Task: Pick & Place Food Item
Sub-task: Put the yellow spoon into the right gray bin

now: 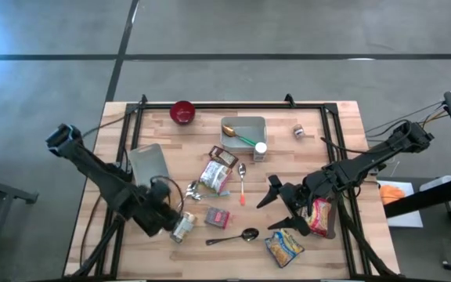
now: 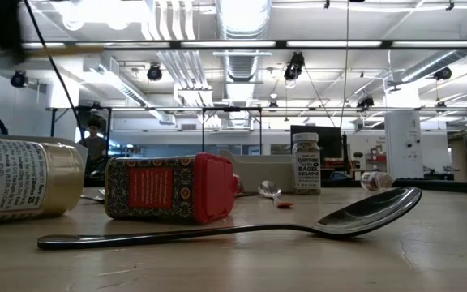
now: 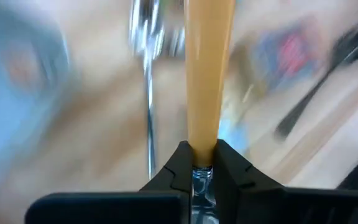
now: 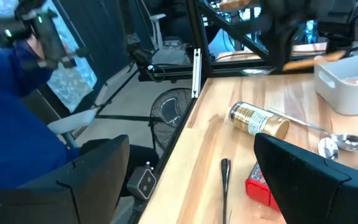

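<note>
The left gripper [image 1: 177,222], jaws closed on a tan handle, moves above the bench near the gold can [image 1: 183,227] lying on the bench [image 1: 343,125], while the right gripper [image 1: 276,210] hovers open-jawed above the yellow food packet [image 1: 284,248].

A white rectangular plastic tray [image 1: 245,124] sits at the table's far middle, a red round bowl [image 1: 182,112] left of it. Near the front edge lies a dark metal spoon [image 1: 238,236], a yellow snack packet [image 1: 283,247] to its right, seemingly flat.

A: What sort of place is this?
B: A lab: exposed ceiling ducts [image 2: 242,32], strip lights, a concrete floor [image 1: 288,31], monitors [image 2: 314,142] on benches.
</note>
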